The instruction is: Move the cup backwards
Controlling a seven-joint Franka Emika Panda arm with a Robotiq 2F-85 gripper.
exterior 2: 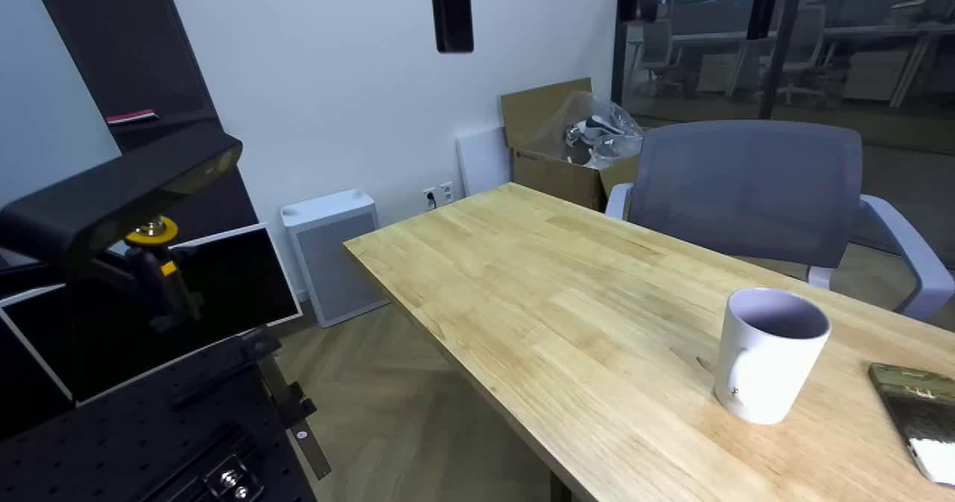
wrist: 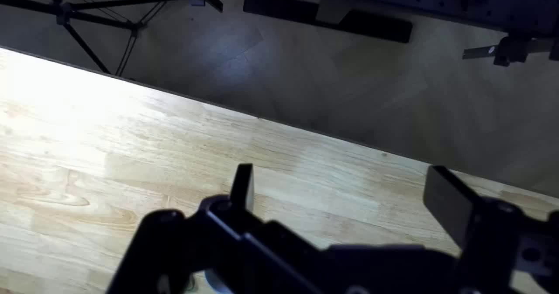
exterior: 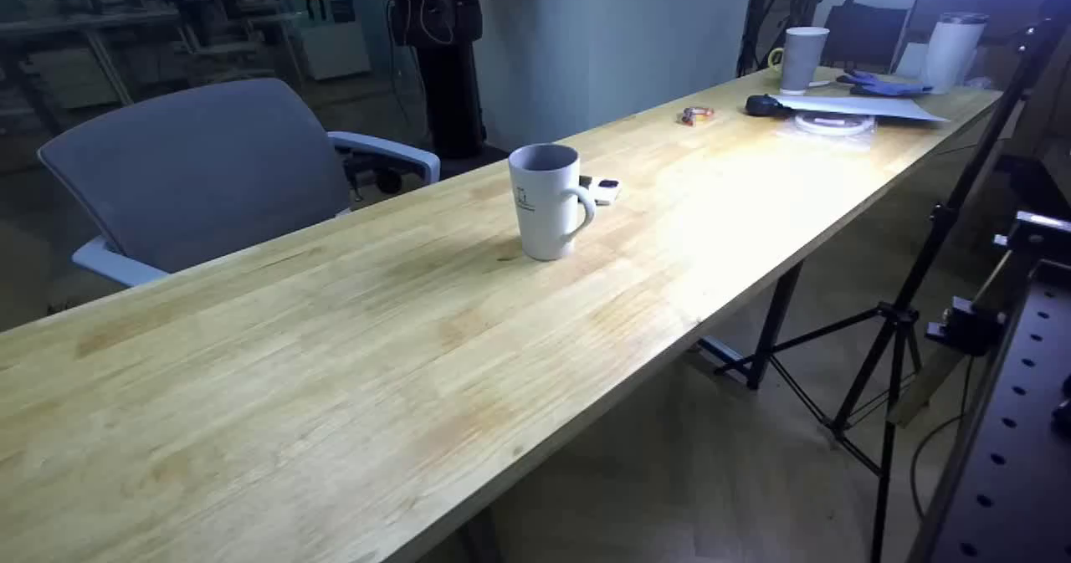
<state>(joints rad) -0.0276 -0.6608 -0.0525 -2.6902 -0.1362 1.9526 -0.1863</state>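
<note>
- Wrist view: the black two-finger gripper (wrist: 343,176) is gaping wide, grasping nothing!
- Below it, in both exterior views, the grey-white cylindrical mug (exterior: 542,207) is standing upright on the light wooden table (exterior: 376,379).

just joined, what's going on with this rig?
The robot is there to move the cup backwards, but isn't holding it yet. In the wrist view, its jaws are open above the wooden table, nothing between them. In both exterior views the cup stands upright on the table; a flat, phone-like item lies near it.
</note>
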